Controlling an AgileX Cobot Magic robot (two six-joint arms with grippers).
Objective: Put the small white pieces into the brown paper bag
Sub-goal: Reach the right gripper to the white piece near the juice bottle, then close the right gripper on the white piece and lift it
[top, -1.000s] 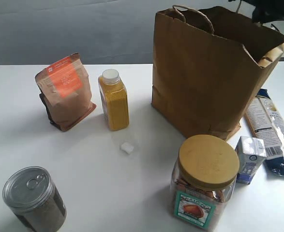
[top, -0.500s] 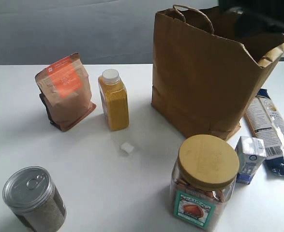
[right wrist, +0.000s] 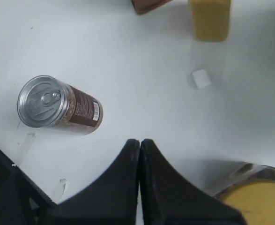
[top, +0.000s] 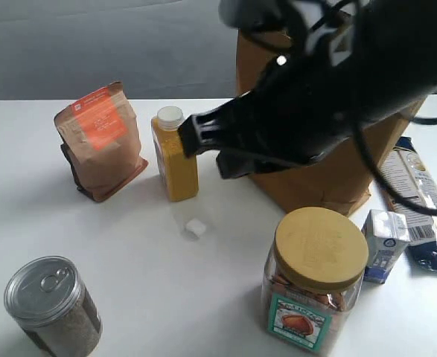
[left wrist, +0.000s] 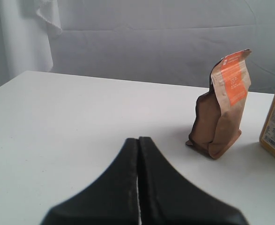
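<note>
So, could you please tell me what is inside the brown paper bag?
Nothing inside shows: the right arm covers the mouth of the brown paper bag. One small white piece lies on the table outside it.

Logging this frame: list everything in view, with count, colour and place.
small white piece: one visible, white, on table near the bottle
brown paper bag: one, brown, back right, partly behind the arm
pouch: one, brown, orange label, back left
bottle: one, yellow, white cap, beside pouch
can: one, silver pull-tab lid, front left
jar: one, clear, tan lid, front right
carton: one, white and blue, beside jar
packet: one, lying at right edge
table: white
left gripper: black, shut
right gripper: black, shut, above table
</note>
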